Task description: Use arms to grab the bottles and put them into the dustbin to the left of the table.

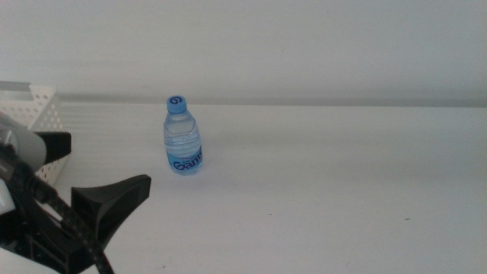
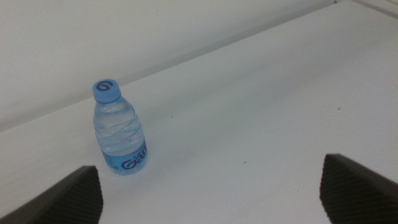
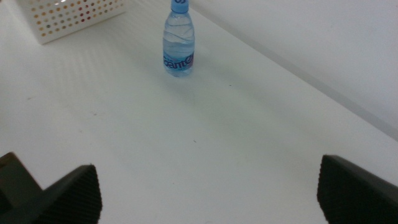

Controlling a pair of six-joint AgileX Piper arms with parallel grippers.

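A clear water bottle (image 1: 183, 138) with a blue cap and label stands upright on the white table (image 1: 327, 190), left of centre. It also shows in the left wrist view (image 2: 120, 132) and the right wrist view (image 3: 179, 42). The white perforated dustbin (image 1: 32, 106) stands at the far left and shows in the right wrist view (image 3: 68, 15). My left gripper (image 1: 106, 161) is open and empty, low at the front left, a short way in front of the bottle. My right gripper (image 3: 211, 190) is open and empty, out of the middle view. No red can or yellow bottle is in view.
A pale wall runs behind the table's back edge (image 1: 319, 103). A dark part (image 3: 13, 180), likely the left arm, shows at the edge of the right wrist view.
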